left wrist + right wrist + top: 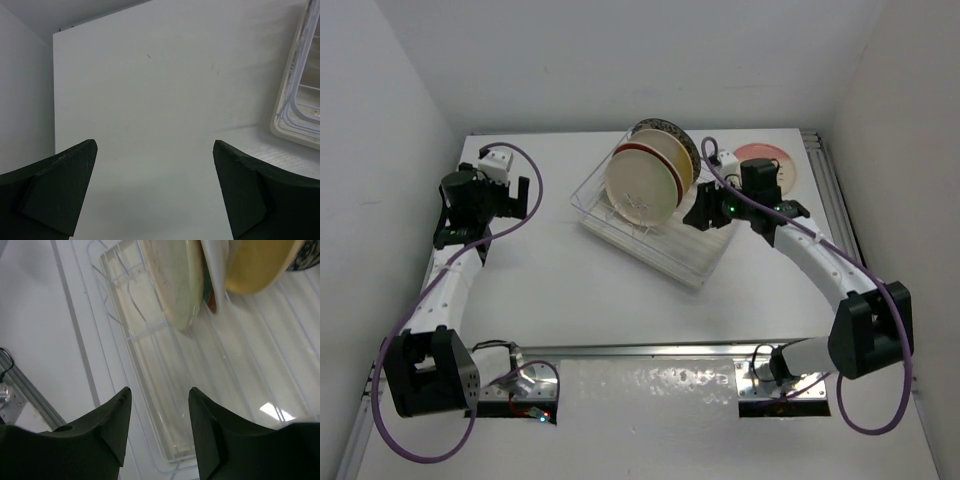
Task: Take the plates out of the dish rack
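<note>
The clear dish rack (665, 245) sits mid-table with several plates standing on edge in it. A cream plate (640, 188) is in front, a red-rimmed one (623, 150) and a yellow one (673, 158) stand behind it, and a dark-patterned one (670, 127) is at the back. A pink plate (775, 160) lies flat on the table at the back right. My right gripper (705, 212) hovers at the rack's right side. In the right wrist view the right gripper (160, 392) is open over the rack wall (150, 405), below the cream plate (175, 285), and holds nothing. My left gripper (154, 145) stands wide open over bare table.
White walls enclose the table on the left, back and right. A metal rail (825, 180) runs along the right edge near the pink plate. The rack's corner (300, 100) shows at the right of the left wrist view.
</note>
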